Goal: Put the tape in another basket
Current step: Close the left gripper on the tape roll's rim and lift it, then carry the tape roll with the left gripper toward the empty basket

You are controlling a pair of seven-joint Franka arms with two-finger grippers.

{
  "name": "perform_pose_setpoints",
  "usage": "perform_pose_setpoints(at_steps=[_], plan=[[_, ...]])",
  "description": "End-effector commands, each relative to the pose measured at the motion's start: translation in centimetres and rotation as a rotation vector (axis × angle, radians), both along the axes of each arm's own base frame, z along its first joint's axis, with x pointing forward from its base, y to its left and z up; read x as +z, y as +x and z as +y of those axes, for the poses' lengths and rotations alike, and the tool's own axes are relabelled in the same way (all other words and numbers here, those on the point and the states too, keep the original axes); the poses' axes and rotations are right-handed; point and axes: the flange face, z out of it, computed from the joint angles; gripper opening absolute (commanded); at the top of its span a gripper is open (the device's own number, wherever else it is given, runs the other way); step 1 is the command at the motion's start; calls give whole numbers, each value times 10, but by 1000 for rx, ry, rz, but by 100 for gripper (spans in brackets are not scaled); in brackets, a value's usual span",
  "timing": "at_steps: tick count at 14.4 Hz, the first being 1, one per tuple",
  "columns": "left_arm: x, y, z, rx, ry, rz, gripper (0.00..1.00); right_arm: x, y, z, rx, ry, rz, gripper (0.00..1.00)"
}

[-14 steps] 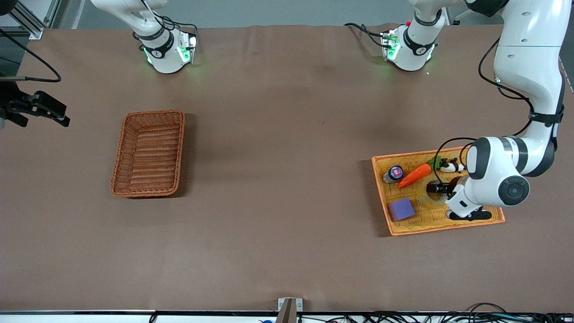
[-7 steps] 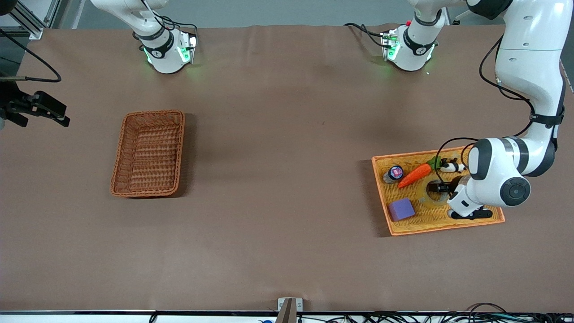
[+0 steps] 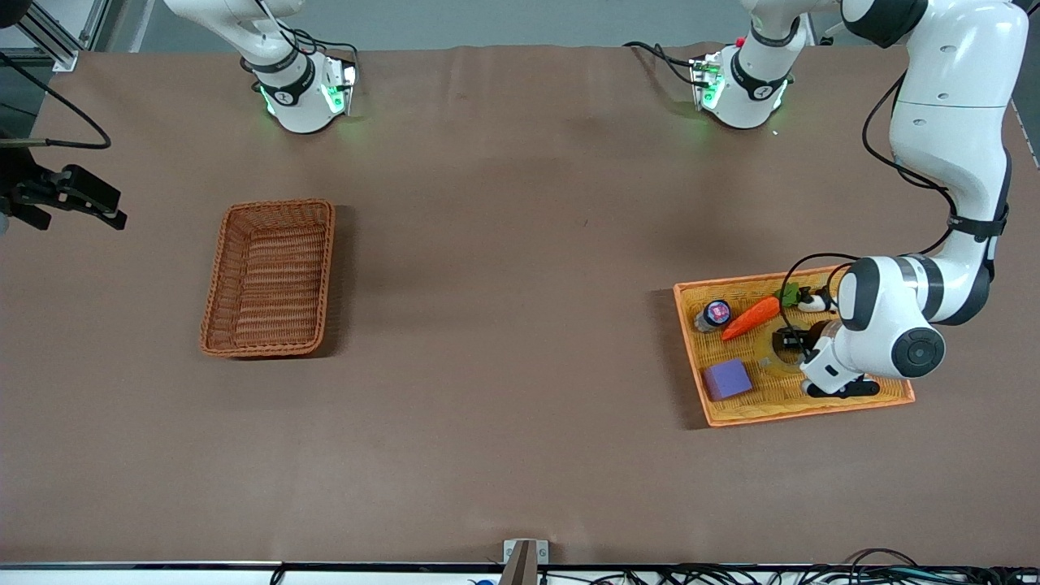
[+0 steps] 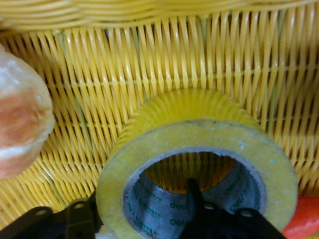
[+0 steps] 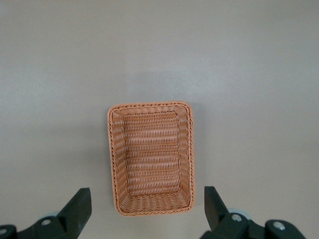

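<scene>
The tape (image 3: 768, 355) lies flat in the flat yellow tray (image 3: 780, 415) at the left arm's end of the table. My left gripper (image 3: 792, 345) is down on it. In the left wrist view the yellowish ring (image 4: 199, 134) fills the lower middle of the frame; my left gripper (image 4: 137, 196) is open, with one finger inside the hole and the other outside the ring's wall. The reddish-brown wicker basket (image 3: 213, 284) stands empty at the right arm's end. My right gripper (image 5: 147, 199) is open and empty, high over that basket (image 5: 110, 159), and waits.
The tray also holds an orange carrot toy (image 3: 751, 317), a purple block (image 3: 725, 379), a small dark jar (image 3: 715, 313) and a black-and-white toy (image 3: 812, 302). A croissant toy (image 4: 20, 129) lies beside the tape. Bare brown table lies between tray and basket.
The left arm's wrist and forearm have shifted slightly toward the right arm's end over the tray. The tape has not moved. The right arm has not moved.
</scene>
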Motion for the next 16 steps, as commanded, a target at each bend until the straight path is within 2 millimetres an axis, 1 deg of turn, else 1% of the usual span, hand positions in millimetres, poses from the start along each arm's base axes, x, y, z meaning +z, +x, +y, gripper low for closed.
perform_pose_setpoints(at_steps=[1, 2, 4, 6, 7, 8, 9, 10, 11, 12, 13, 14, 15, 16], plan=[[11, 8, 3, -3, 20, -27, 6, 4, -6, 3, -5, 4, -10, 100], [15, 8, 5, -2, 20, -32, 1, 4, -6, 2, -6, 4, -10, 100], [27, 11, 9, 2, 25, -50, 1, 4, -6, 3, -5, 4, -10, 100], [52, 15, 10, 0, 30, -80, 0, 4, -6, 3, -6, 4, -10, 100], [77, 18, 12, -4, 34, -113, 0, 4, -6, 3, -5, 4, -10, 100], [116, 18, 13, -2, 41, -144, 0, 5, -6, 3, -6, 4, -13, 100], [142, 20, 13, -4, 44, -166, 0, 6, -6, 3, -6, 5, -15, 100], [162, 20, 0, -21, 42, -172, 0, 6, -6, 4, -6, 4, -13, 100], [172, 19, -21, -47, 41, -160, 0, 6, -6, 3, -8, 4, -13, 100], [177, 17, -63, -101, 34, -153, 0, 6, -6, 3, -8, 4, -13, 100], [179, 13, -99, -155, 31, -147, 0, 5, -7, 3, -6, 4, -12, 100], [174, 4, -146, -226, 28, -127, 0, 6, -6, 2, -5, 4, -13, 100], [169, -6, -187, -284, 25, -118, 0, 6, -6, 2, -5, 4, -13, 100], [165, -15, -222, -329, 19, -117, 0, 6, -6, 3, -5, 4, -13, 100]])
